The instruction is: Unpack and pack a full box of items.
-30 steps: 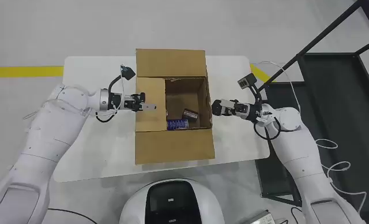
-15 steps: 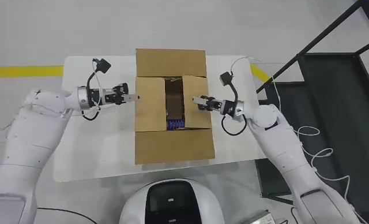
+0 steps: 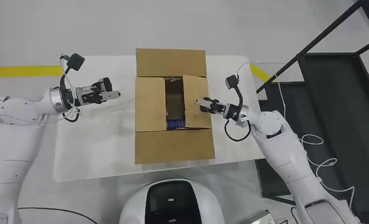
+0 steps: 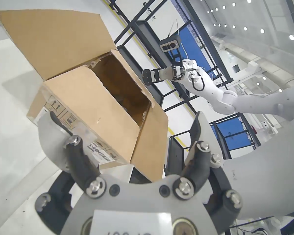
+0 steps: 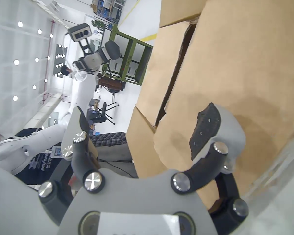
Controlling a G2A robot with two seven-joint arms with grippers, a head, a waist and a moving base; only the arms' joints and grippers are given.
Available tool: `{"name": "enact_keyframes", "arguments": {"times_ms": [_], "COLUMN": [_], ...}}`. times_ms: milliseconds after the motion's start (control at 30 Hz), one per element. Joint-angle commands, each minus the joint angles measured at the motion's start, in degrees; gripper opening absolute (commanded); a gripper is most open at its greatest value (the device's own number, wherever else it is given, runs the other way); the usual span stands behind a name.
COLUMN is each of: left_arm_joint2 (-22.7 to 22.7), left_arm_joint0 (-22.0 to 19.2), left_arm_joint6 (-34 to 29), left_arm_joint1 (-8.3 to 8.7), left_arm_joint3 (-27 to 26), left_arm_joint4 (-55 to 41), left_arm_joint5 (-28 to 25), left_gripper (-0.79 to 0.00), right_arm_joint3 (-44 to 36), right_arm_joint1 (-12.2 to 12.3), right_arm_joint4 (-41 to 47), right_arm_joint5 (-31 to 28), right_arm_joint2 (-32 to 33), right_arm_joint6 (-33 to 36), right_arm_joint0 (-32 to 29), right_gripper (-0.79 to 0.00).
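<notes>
- Cardboard box (image 3: 173, 103): I see it at the centre of the top view, standing on the white bench (image 3: 92, 149).
- Far flap (image 3: 171, 62) and near flap (image 3: 174, 146): both lie spread outward, one toward the upper edge of the frame and one toward the lower edge.
- Left side flap (image 3: 150, 104) and right side flap (image 3: 196, 101): both are folded inward over the opening, with a narrow dark slot between them.
- Blue item (image 3: 176, 124): it shows through the lower end of that slot, inside the box. It is too small for me to tell what it is.
- Right hand (image 3: 200, 102): it sits just right of centre in the top view, at the outer edge of the right side flap. My right wrist view shows its fingers spread wide, one dark pad (image 5: 205, 128) lying over the cardboard and nothing gripped between them.
- Left hand (image 3: 117, 94): it is in the left-centre of the top view, over bare bench and apart from the box. My left wrist view shows its fingers wide apart and holding nothing, with the box beyond them.
- Yellow floor line (image 3: 29, 71): it runs in from the left edge of the frame, passes under the bench and shows again at its right.
- Black rack (image 3: 328, 68): it stands at the right of the frame, beside the bench.
</notes>
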Motion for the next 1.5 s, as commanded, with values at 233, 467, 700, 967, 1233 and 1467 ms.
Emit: {"name": "enact_keyframes", "arguments": {"times_ms": [233, 467, 700, 967, 1233, 1467], "left_arm_joint2": [5.1, 5.1, 5.1, 10.2, 19.8, 23.0], "left_arm_joint0": [-4.8, -4.8, -4.6, -9.3, -19.9, -23.1], "left_arm_joint6": [0.1, 0.1, 0.5, 6.5, 9.1, 10.2], "left_arm_joint1": [0.50, 0.50, 0.49, -1.93, -6.10, -7.94], "left_arm_joint3": [2.0, 2.0, 1.9, 8.5, 21.3, 27.2], "left_arm_joint4": [-2.2, -2.2, -2.2, 0.2, 1.3, 0.2], "left_arm_joint5": [-0.1, -0.1, 0.1, -5.4, -9.1, -10.1], "left_gripper": [0.000, 0.000, 0.000, 0.000, 0.000, 0.000], "right_arm_joint3": [-7.7, -7.7, -7.3, -0.3, 2.7, 1.8], "right_arm_joint1": [2.4, 2.4, 2.4, 2.8, 2.0, 2.0], "right_arm_joint4": [5.8, 5.8, 5.7, 6.8, 6.8, 7.8], "right_arm_joint5": [4.1, 4.1, 4.5, 10.0, 8.5, 8.1], "right_arm_joint2": [11.2, 11.2, 11.2, 10.6, 4.7, 4.3], "right_arm_joint6": [7.1, 7.1, 6.9, 11.1, 11.5, 12.3], "right_arm_joint0": [-14.2, -14.2, -14.3, -16.4, -15.4, -15.2], "right_gripper": [0.000, 0.000, 0.000, 0.000, 0.000, 0.000]}}
